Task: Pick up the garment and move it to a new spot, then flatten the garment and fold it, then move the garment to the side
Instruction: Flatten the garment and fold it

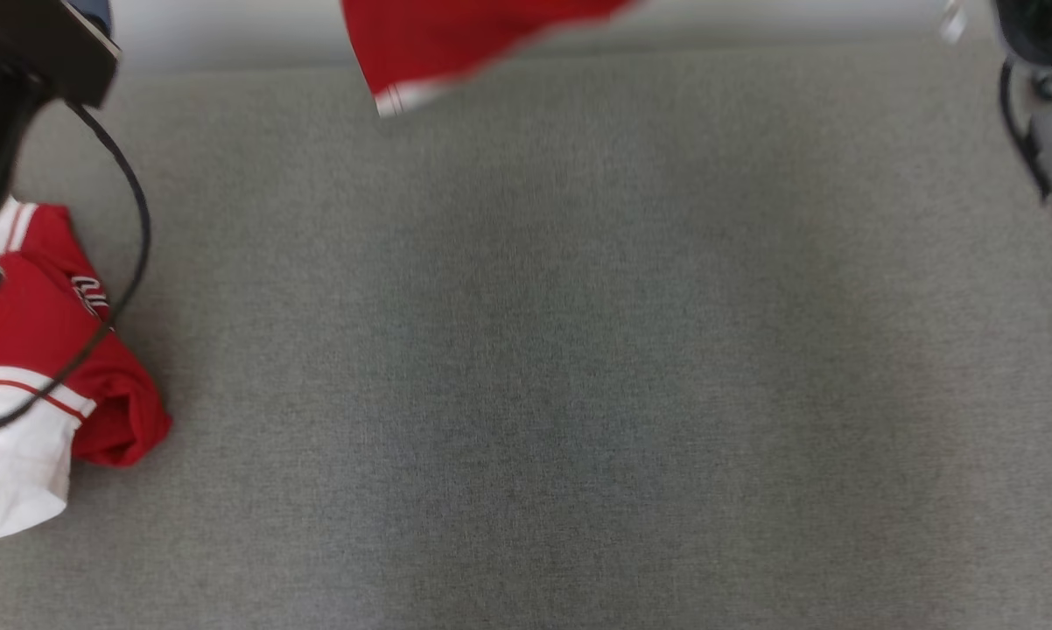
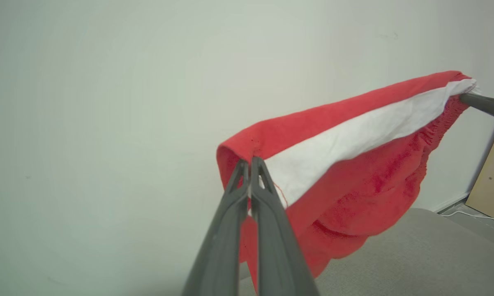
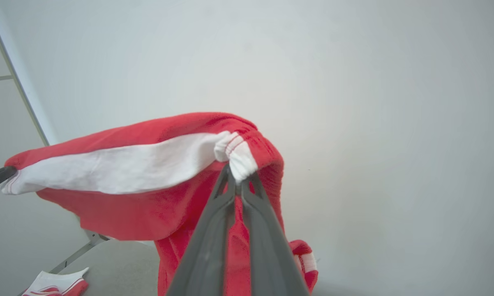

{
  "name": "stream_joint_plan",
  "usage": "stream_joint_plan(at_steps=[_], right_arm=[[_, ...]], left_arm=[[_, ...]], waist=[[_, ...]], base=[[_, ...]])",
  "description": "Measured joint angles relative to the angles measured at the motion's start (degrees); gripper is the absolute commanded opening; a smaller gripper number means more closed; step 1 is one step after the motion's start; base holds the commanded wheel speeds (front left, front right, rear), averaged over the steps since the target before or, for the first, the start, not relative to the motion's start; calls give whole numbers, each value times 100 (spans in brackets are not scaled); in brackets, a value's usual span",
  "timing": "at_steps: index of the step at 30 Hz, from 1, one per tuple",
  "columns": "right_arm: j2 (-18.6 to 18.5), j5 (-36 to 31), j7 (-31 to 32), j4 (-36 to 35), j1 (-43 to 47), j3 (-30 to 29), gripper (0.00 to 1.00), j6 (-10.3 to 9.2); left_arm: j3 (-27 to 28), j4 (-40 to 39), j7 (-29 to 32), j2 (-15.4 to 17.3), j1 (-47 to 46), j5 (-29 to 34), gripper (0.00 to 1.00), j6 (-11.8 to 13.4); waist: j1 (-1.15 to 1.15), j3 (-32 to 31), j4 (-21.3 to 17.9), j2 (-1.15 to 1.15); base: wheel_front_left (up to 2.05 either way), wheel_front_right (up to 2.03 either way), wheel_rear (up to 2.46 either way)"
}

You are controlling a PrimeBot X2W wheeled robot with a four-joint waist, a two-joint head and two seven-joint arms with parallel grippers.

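Observation:
A red garment with a white band hangs in the air, stretched between both grippers above the grey table. My left gripper is shut on one red corner of it. My right gripper is shut on the opposite end, at a white cuff with red stripes. In the head view the lower edge of the garment dangles, blurred, at the top centre over the table's far edge. The rest of the cloth sags below the band.
A second red and white garment lies crumpled at the table's left edge, with a black cable looping over it. A pale wall stands behind the table. A wooden panel leans at the far right of the left wrist view.

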Motion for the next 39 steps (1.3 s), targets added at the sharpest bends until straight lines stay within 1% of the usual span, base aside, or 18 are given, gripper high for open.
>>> stream_joint_plan(at_steps=[2,3,4,7,9,11,13,15,21,25,29,33,36,39], right_arm=[[-51,-75,-90,-46,127,212,0,135],[-53,-109,-136,5,328,341,0,235],[-29,-108,-211,119,578,421,0,296],[-18,-107,-477,475,1391,593,0,357],[-60,-103,-642,535,1871,665,0,398],[-75,-49,-798,590,2302,702,0,422],[-58,16,-973,654,2686,748,0,423],[-30,48,-1115,727,3023,804,0,425],[-10,80,-1334,800,3807,1133,0,472],[-219,-16,-1384,775,4381,1373,0,472],[-365,-19,-1482,703,4960,1433,0,474],[-379,8,-1579,600,5422,1455,0,474],[-385,16,-1599,548,5693,1491,0,470],[-416,25,-1623,408,5999,1524,0,419]], left_arm=[[-78,-93,-107,-38,136,5,0,-5],[-153,-45,-158,-53,273,26,0,-8],[-210,64,-223,-94,443,43,0,-9],[-468,398,-431,-190,1167,90,0,-14],[-524,458,-581,-294,1682,77,0,-13],[-710,480,-642,-354,2129,59,0,-27],[-859,570,-701,-381,2524,53,0,-62],[-892,738,-791,-436,2832,-60,0,-62],[-1127,1015,-924,-519,3367,-86,0,-64],[-1269,1063,-1005,-497,3929,-69,0,-59],[-1362,1046,-1101,-490,4422,-65,0,1],[-1439,977,-1167,-466,5053,-91,0,121],[-1452,920,-1192,-402,5353,-116,0,202],[-1443,787,-1193,-318,5640,-189,0,283]], waist=[[0,167,-1,0],[0,248,1,0],[1,326,4,1],[4,505,18,2],[3,535,29,2],[1,501,34,1],[0,428,39,2],[0,321,39,1],[-1,-85,36,0],[-1,-472,38,0],[-1,-798,45,0],[-2,-1131,55,-1],[-2,-1382,54,-1],[-2,-1623,41,-1]], base=[[0,0,0],[0,0,0],[0,0,0],[0,0,0],[0,0,0],[0,0,0],[0,0,0],[0,0,0],[0,0,0],[0,0,0],[0,0,0],[0,0,0],[0,0,0],[0,0,0]])
